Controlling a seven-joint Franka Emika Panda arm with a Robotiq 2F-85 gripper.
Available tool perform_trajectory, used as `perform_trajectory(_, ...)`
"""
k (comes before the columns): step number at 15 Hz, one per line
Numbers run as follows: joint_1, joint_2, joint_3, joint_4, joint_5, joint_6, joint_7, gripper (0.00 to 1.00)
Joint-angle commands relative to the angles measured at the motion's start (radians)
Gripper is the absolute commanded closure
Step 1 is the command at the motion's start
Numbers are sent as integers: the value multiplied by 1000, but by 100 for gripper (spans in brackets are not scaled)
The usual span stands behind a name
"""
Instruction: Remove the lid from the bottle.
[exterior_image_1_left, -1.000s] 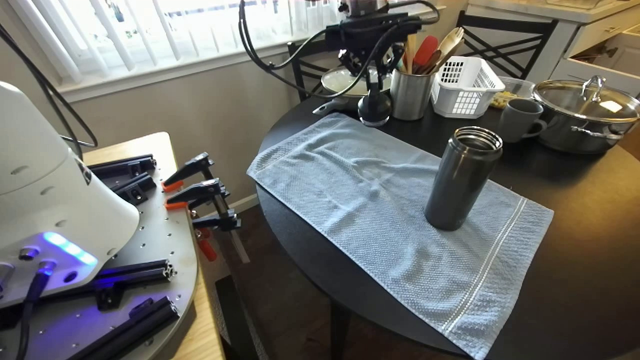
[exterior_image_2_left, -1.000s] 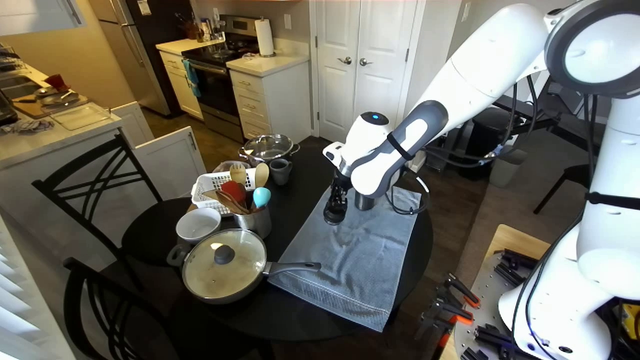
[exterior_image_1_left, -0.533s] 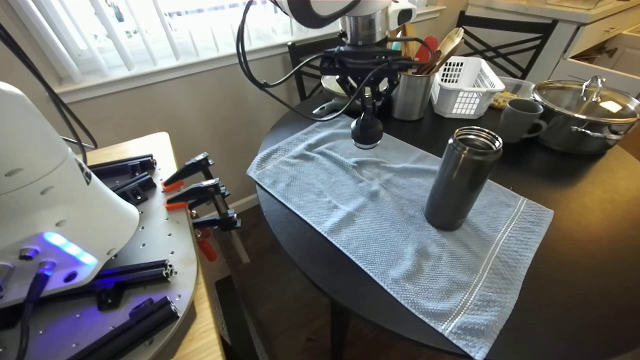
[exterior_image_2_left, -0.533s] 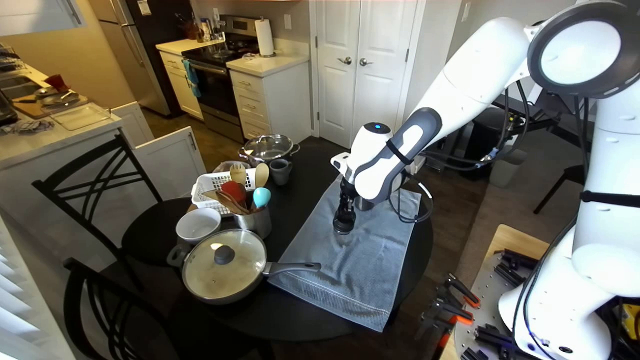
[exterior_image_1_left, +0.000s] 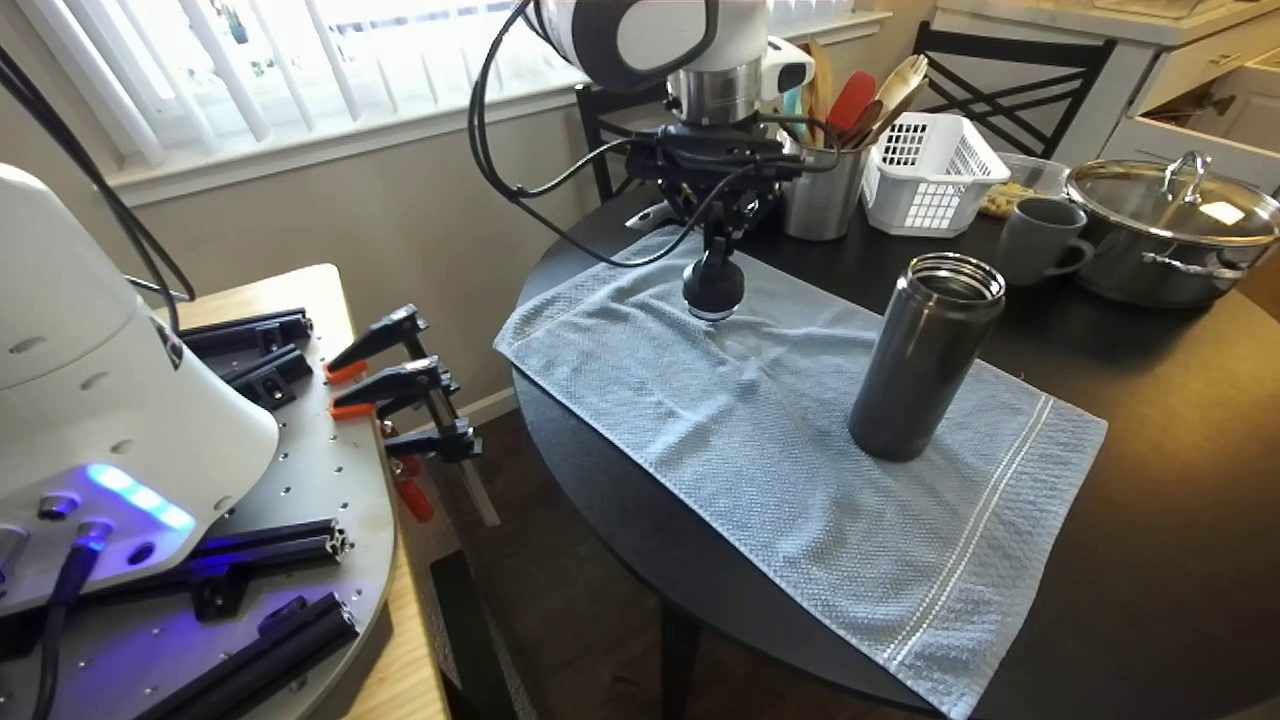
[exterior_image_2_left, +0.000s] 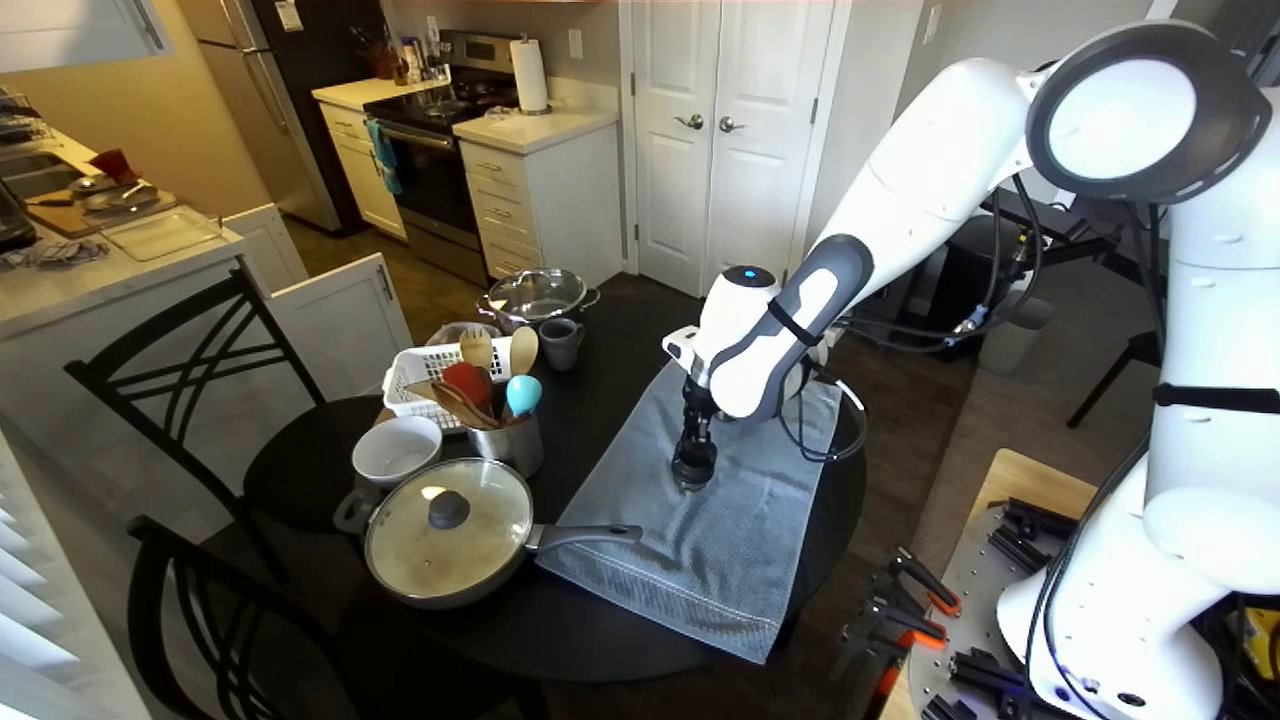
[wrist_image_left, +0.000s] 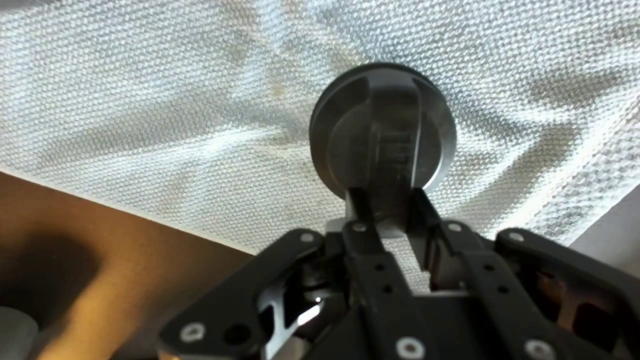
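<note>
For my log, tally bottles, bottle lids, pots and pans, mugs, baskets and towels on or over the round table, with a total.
Bottles: 1, dark grey bottle, open
Bottle lids: 1, black lid in the pincer
Pots and pans: 2, silver pot and grey pan
Mugs: 1, grey mug
Baskets: 1, white basket
Towels: 1, blue-grey towel
Total: 7

One bottle (exterior_image_1_left: 922, 362): tall dark grey metallic cylinder. Mouth open, threaded neck showing. Stands upright on the towel (exterior_image_1_left: 700, 470), between its middle and one short edge.
One lid (wrist_image_left: 382, 131): black, round, raised band across the top, pale lower rim. Off the bottle, well apart. Upright, gripped by the band, over the towel toward the opposite short edge; contact with it unclear.
</note>
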Motion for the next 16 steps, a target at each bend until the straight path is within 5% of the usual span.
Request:
perform_trajectory(1,12,23,-23,0,-68,-4,56,91)
perform_trajectory(14,26,71,-45,15,-185,-29,83,91)
perform_trajectory(16,31,70,-49,16,-192,-38,89,52)
